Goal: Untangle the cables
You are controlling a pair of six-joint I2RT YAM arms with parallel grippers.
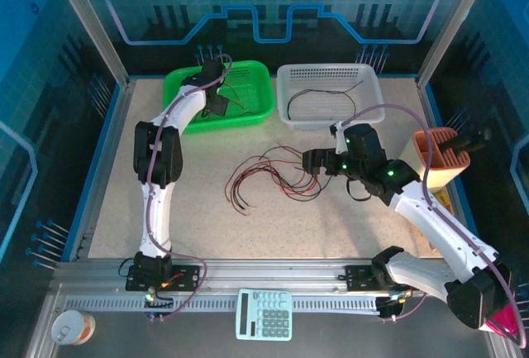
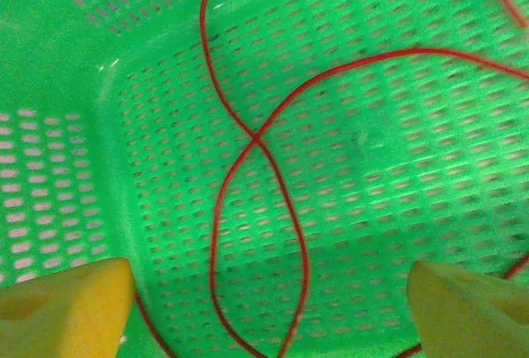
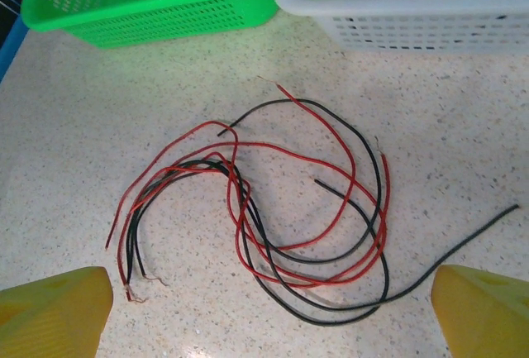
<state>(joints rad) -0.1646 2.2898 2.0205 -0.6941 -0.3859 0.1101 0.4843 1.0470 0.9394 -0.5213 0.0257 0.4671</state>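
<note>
Cables [image 3: 248, 209], red and black, lie in a loose tangled bunch on the table [image 3: 74, 126], just ahead of the right gripper [image 3: 269, 325] and centred between its jaws. Those jaws stand fully spread and hold nothing; this placement appears intended to line up a pick of one strand. The left gripper [image 2: 264, 317] hangs inside the green basket [image 2: 397, 209], jaws spread wide, nothing pinched. One red cable [image 2: 256, 139] lies looped on the basket floor between and beyond the jaws, touching neither fingertip. A black cable [image 1: 326, 93] rests in the white basket [image 1: 331, 67]. The arrangement suggests sorting by colour, one strand per trip.
</note>
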